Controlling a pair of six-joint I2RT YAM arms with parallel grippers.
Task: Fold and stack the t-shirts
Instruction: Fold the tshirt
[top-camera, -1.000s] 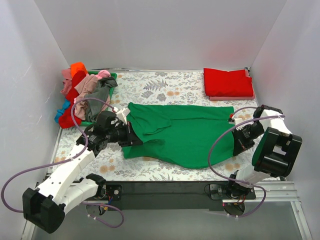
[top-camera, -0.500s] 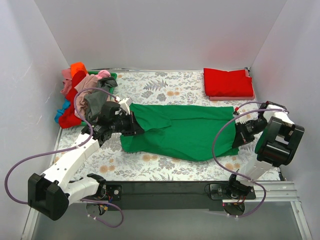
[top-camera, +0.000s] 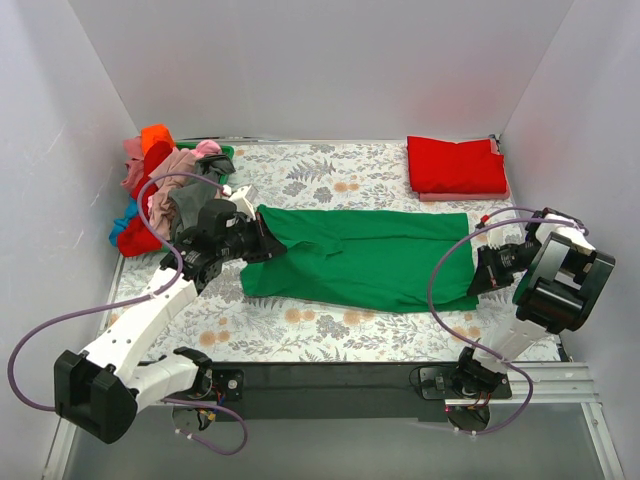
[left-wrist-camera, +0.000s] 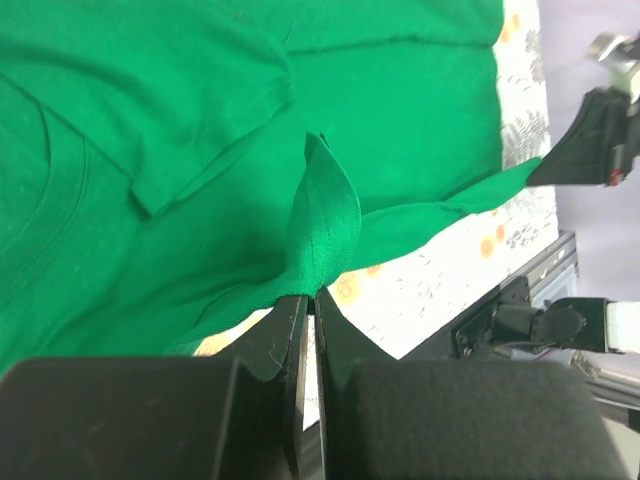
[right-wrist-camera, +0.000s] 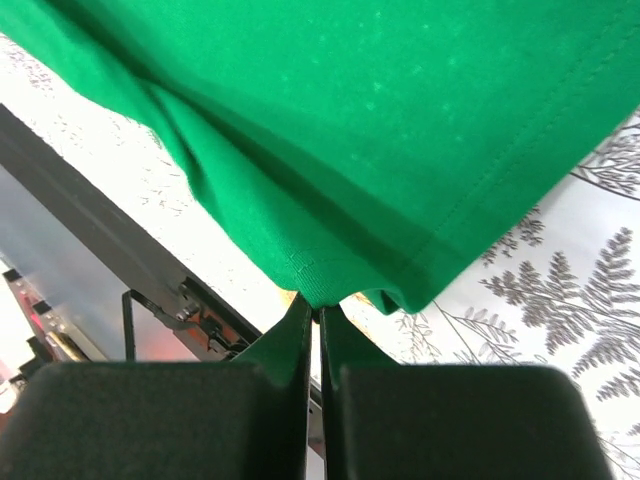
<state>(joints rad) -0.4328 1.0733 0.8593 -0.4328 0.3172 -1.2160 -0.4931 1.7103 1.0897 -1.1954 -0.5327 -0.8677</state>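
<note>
- Top external: green t-shirt (top-camera: 360, 265) lies at the centre of the bench (top-camera: 300, 170), stretched 9-to-3.
- Left claw (top-camera: 268, 247) is clamped on its 9 o'clock edge, right claw (top-camera: 477, 284) on the 3 o'clock hem.
- Looks like a lengthwise fold; next move likely needs both grips carried toward 12, evenly.

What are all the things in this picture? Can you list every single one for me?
green t-shirt: 1, bright green, spread across the middle of the cloth
folded t-shirts: 2 showing, red on top of pink, far right corner
loose t-shirts: a heap, too jumbled to count; red, orange, pink, grey, blue; far left, in and over the basket
basket: 1, green, far left, mostly hidden
floral cloth: 1, grey-white, covering the table
rail: 1, black, near edge
left arm, right arm: 2, white and black, near edge
left gripper: 1, black, shut on the green t-shirt's left end
right gripper: 1, black, shut on its right end
</note>
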